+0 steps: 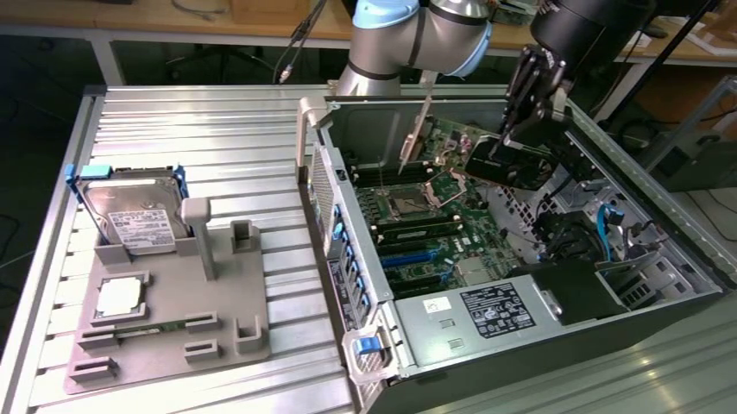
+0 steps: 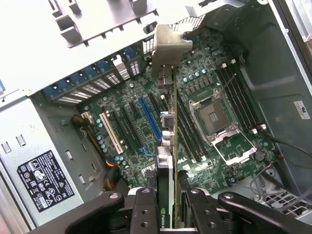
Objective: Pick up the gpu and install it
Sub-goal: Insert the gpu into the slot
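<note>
My pincer point(image 1: 515, 138) is clenched on the gpu point(image 1: 461, 145), with a finger point(image 2: 145, 209) pressed against each face. The card hangs edge-down inside the open computer case point(image 1: 381, 125), above the motherboard point(image 1: 432, 228), its silver bracket point(image 2: 170, 44) toward the case's slotted wall. In the exterior view the CPU socket point(image 1: 412, 205) lies at eight o'clock from the card and the power supply point(image 1: 495, 312) at six. The hard drive point(image 1: 136, 216) stands outside the case on the grey holder point(image 1: 173, 345) at nine.
</note>
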Controlling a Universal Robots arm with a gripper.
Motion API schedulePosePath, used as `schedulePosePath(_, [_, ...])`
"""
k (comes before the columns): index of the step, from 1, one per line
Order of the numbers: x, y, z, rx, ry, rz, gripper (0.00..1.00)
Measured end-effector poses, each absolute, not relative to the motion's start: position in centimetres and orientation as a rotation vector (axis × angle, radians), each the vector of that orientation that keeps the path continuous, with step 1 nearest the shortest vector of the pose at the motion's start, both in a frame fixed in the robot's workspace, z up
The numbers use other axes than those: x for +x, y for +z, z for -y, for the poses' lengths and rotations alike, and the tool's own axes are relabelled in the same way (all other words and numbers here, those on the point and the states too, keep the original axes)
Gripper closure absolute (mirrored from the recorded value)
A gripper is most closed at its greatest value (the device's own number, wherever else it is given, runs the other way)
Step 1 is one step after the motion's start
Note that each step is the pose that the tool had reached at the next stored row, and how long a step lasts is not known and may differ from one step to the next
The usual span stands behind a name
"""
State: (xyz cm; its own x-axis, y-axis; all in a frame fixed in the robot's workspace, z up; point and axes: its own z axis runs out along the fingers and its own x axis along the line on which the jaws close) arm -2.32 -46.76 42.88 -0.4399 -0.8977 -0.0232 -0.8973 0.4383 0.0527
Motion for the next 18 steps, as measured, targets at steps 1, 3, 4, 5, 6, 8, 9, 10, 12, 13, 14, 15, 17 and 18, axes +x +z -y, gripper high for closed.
schedulePosePath(1, [-2.32,42.88,46.76,1.664,-0.089,2.653,0.73])
schedulePosePath(3, [-2.32,42.88,46.76,1.675,-0.089,2.646,0.73])
schedulePosePath(4, [-2.32,42.88,46.76,1.682,-0.089,2.642,0.73])
schedulePosePath(5, [-2.32,42.88,46.76,1.688,-0.089,2.638,0.73])
schedulePosePath(6, [-2.32,42.88,46.76,1.695,-0.089,2.633,0.73])
schedulePosePath(8, [-2.31,42.88,46.76,1.707,-0.089,2.625,0.73])
schedulePosePath(9, [-2.31,42.88,46.76,1.713,-0.089,2.62,0.73])
schedulePosePath(10, [-2.32,42.88,46.76,1.719,-0.089,2.616,0.73])
schedulePosePath(12, [-2.32,42.88,46.76,1.732,-0.089,2.607,0.73])
schedulePosePath(13, [-2.32,42.88,46.76,1.74,-0.089,2.602,0.73])
schedulePosePath(14, [-2.32,42.88,46.76,1.745,-0.089,2.599,0.73])
schedulePosePath(15, [-2.31,42.88,46.76,1.752,-0.089,2.594,0.73])
schedulePosePath(17, [-2.32,42.88,46.76,1.764,-0.089,2.585,0.73])
schedulePosePath(18, [-2.32,42.88,46.76,1.77,-0.089,2.581,0.73])
